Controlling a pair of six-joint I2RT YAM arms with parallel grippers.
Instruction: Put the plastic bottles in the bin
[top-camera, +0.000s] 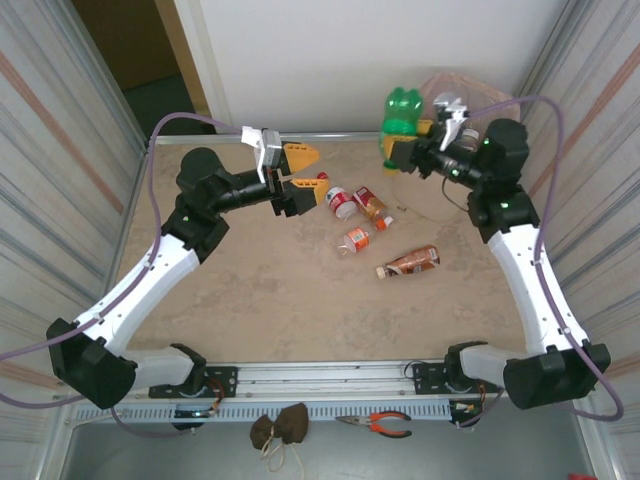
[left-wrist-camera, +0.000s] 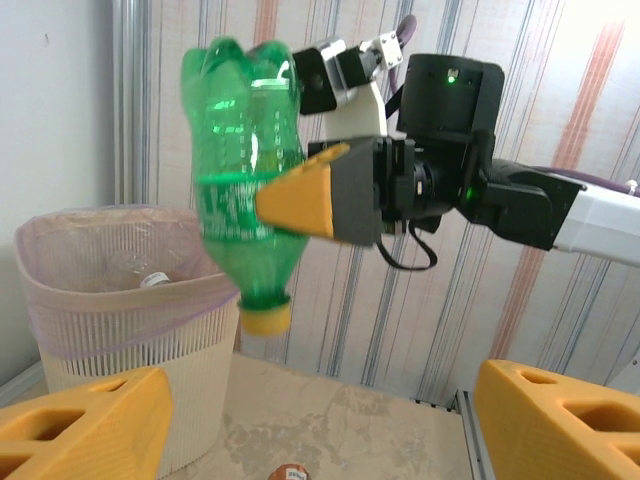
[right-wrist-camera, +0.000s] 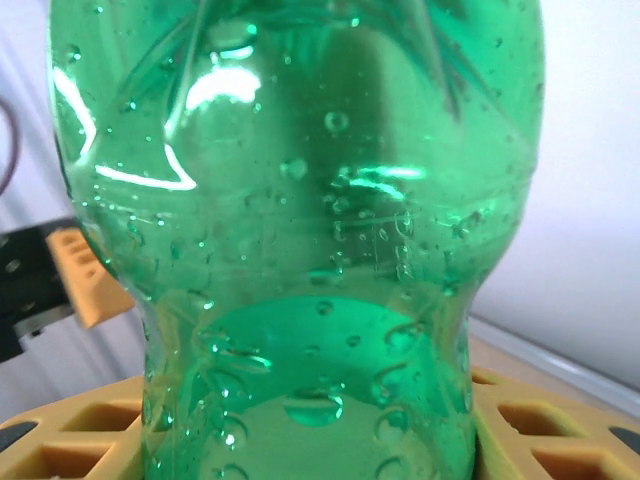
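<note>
While the right gripper hangs in the far right corner, I see its orange fingers pinching a large translucent green plastic bottle around its body. The green bottle is turned upside down, its yellow cap pointing at the table. From the left wrist camera it hangs clear of the table just beside the bin, a tall pale wastebasket with a ribbed mesh band at the top and a thin pinkish liner folded over its rim. The cap sits close to the rim's level, right at its edge. I cannot tell whether it is over the opening. Inside the bin I make out one clear bottle lying against the liner.

The left gripper hovers above the beige marbled tabletop, left of centre. Its orange fingers are spread wide with nothing between them, facing the bin corner.

Four small bottles lie loose on the table between the two arms. A white-labelled bottle with a red cap lies just beside an orange-brown bottle. A small orange-labelled bottle lies nearer to me. A brown bottle lies on its side to the right of that one. All four are outside the bin.
</note>
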